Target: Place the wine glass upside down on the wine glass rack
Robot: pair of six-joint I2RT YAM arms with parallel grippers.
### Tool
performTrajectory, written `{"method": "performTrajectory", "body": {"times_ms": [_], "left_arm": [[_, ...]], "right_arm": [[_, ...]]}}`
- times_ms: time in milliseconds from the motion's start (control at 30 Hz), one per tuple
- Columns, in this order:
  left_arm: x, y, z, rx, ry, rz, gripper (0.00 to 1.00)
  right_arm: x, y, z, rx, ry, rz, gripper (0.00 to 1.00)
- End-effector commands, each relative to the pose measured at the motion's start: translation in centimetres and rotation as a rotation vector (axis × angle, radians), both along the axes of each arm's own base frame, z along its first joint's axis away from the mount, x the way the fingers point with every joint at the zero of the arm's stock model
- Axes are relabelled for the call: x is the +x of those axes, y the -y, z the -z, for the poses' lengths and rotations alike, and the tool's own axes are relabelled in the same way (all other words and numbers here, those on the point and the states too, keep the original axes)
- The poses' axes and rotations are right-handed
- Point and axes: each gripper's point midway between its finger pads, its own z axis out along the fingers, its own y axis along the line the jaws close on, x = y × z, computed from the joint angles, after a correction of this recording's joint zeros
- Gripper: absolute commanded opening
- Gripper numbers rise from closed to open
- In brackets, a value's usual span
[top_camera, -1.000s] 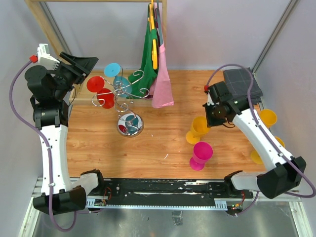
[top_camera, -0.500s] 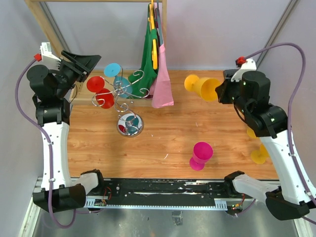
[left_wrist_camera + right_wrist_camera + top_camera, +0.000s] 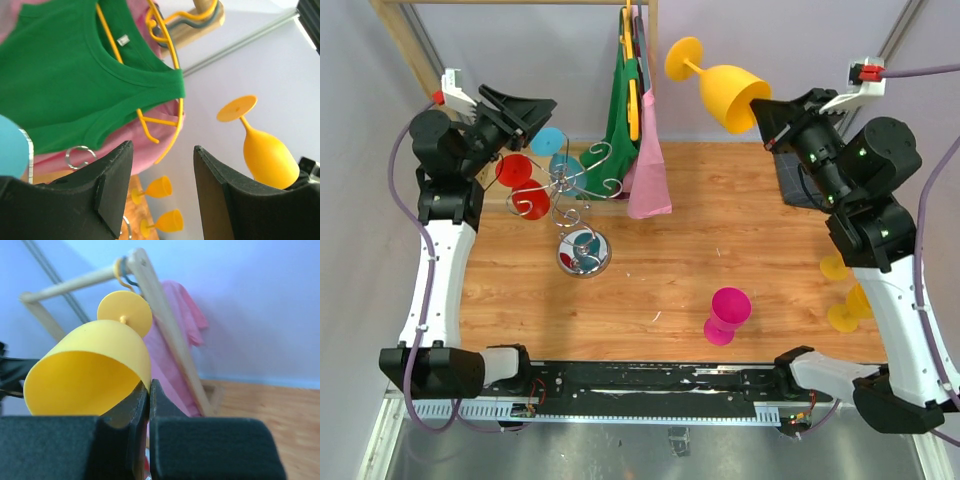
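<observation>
My right gripper (image 3: 767, 112) is shut on the rim of a yellow wine glass (image 3: 725, 90) and holds it high in the air at the back, tilted, its foot pointing up and left. In the right wrist view (image 3: 148, 390) the fingers pinch the glass wall (image 3: 95, 370). The chrome wine glass rack (image 3: 582, 185) stands at the back left on its round mirror base (image 3: 584, 252), with red and blue glasses hanging on it. My left gripper (image 3: 535, 110) is open and empty, raised just left of the rack top. The left wrist view (image 3: 162, 150) shows the yellow glass (image 3: 267, 155) far off.
A wooden clothes rail (image 3: 410, 50) at the back carries a green shirt (image 3: 618, 110) on a yellow hanger and a pink shirt (image 3: 648, 170) on a grey one. A pink glass (image 3: 728, 312) stands front centre. Two yellow glasses (image 3: 842, 312) sit at the right edge. A dark cloth (image 3: 792, 182) lies back right.
My right arm lifted the yellow glass off the table, up and toward the back centre. My left gripper rose and shifted right, toward the rack top.
</observation>
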Motion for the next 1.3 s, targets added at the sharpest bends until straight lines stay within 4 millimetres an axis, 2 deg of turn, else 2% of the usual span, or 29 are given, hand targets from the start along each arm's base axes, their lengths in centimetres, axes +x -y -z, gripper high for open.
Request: {"method": "performTrajectory", "body": {"times_ms": [0, 100, 267, 500, 667, 1033, 1267], "left_arm": [[-2.2, 2.4, -4.4, -0.064, 0.128, 0.113, 0.57], [-3.2, 3.3, -5.5, -0.106, 0.159, 0.172, 0.57], [-4.5, 3.8, -6.2, -0.145, 0.173, 0.214, 0.60], [-7.0, 4.2, -8.1, -0.284, 0.218, 0.330, 0.61], [-8.3, 4.3, -9.9, -0.349, 0.257, 0.374, 0.63], [-12.8, 5.4, -14.3, -0.557, 0.342, 0.599, 0.63], [-14.2, 5.8, -15.5, -0.632, 0.352, 0.703, 0.62]], "right_arm": [[-1.9, -4.4, -5.7, 0.160, 0.169, -0.277, 0.01], [-2.3, -6.4, -7.5, 0.229, 0.208, -0.435, 0.01], [-3.0, -8.6, -9.0, 0.339, 0.224, -0.687, 0.01], [-3.4, -10.3, -9.0, 0.439, 0.222, -0.954, 0.01], [-3.7, -10.9, -9.5, 0.526, 0.222, -1.133, 0.01], [-3.9, -11.8, -8.8, 0.547, 0.237, -1.312, 0.01], [-4.3, -13.1, -7.8, 0.530, 0.222, -1.375, 0.01]]}}
